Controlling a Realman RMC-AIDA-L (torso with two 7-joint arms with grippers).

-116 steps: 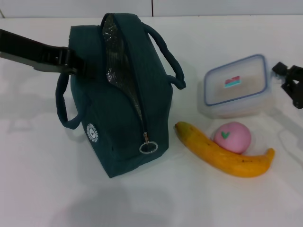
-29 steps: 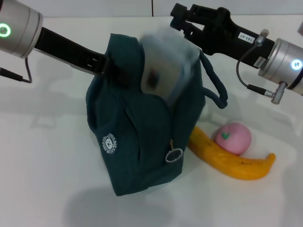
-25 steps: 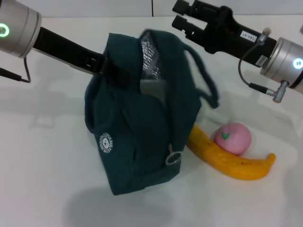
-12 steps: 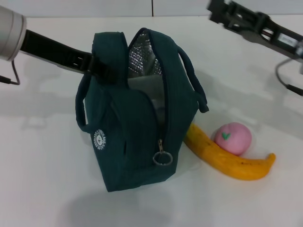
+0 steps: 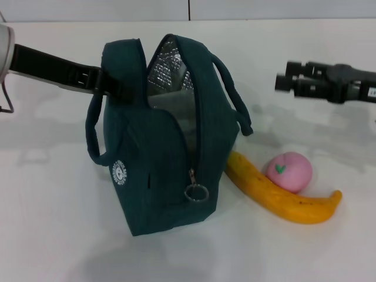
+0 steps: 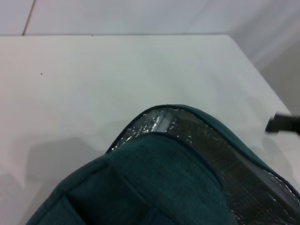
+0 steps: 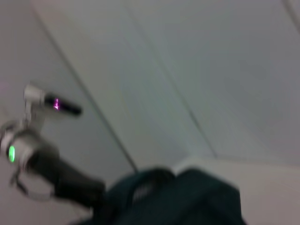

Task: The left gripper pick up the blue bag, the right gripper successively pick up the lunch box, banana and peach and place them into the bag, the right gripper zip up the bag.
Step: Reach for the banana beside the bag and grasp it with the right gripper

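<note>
Left hand (image 5: 108, 88) grips blue bag (image 5: 170, 176); lunch box (image 5: 176, 111) inside.

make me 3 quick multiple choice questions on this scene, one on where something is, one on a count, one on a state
1. Where does the peach lie?
A. inside the bag
B. on the table, touching the banana
C. in the right gripper

2. How many pieces of fruit lie on the table?
A. one
B. two
C. four

3. What is the state of the blue bag?
A. zipped shut
B. lying flat on its side
C. upright with the zip open

Answers:
1. B: the head view shows the peach resting against the banana, to the right of the bag.
2. B: only the banana and the peach lie there.
3. C: the silver lining shows through the open top; the left gripper holds the bag's side, while the right gripper hovers empty above the table.
</note>
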